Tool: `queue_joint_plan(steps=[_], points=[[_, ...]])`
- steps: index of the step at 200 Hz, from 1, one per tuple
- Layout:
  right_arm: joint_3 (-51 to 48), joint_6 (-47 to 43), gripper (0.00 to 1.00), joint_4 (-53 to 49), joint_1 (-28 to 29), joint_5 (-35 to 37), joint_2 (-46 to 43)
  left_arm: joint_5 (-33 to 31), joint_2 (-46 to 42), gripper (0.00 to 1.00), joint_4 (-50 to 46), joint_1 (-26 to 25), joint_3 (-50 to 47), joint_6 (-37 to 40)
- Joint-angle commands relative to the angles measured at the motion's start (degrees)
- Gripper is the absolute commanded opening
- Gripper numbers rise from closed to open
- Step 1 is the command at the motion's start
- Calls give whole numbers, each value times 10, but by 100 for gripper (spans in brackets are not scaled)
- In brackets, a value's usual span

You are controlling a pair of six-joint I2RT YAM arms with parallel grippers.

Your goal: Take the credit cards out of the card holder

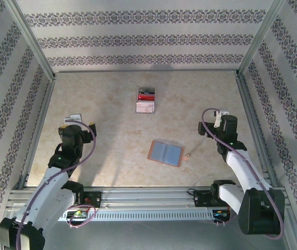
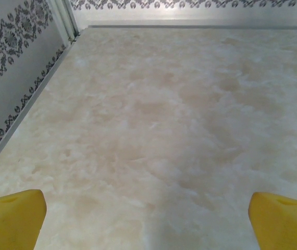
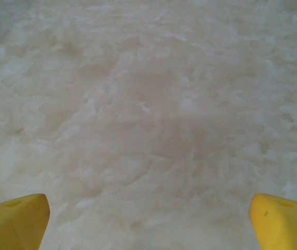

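1. Lying open and flat on the table [image 1: 112, 140], the holder [image 1: 165, 152] has its grey-blue inside facing up, with a salmon border around it. It sits slightly skewed.
2. Cards [image 1: 146, 100]: a small group in red, dark and white lies beyond the holder, a little to its left and well apart from it. The count cannot be told.
3. Left gripper [image 1: 74, 119]: well to the left of the holder and somewhat beyond it. In the left wrist view its yellow fingertips [image 2: 13, 216] sit far apart, so the jaws are wide, with only bare table between them.
4. Right gripper [image 1: 219, 117]: to the right of the holder and somewhat beyond it. In the right wrist view its yellow fingertips [image 3: 15, 216] are likewise spread wide and hold nothing.
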Motion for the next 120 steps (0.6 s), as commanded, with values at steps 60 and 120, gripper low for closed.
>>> queue_joint_plan(steps=[60,120], points=[[-64,-17,98,457,-4,-55,172,58,95,100,154,55,-23,34],[-58,-31,98,555,-3,-104,290,78,138,100,210,83,-46,51]])
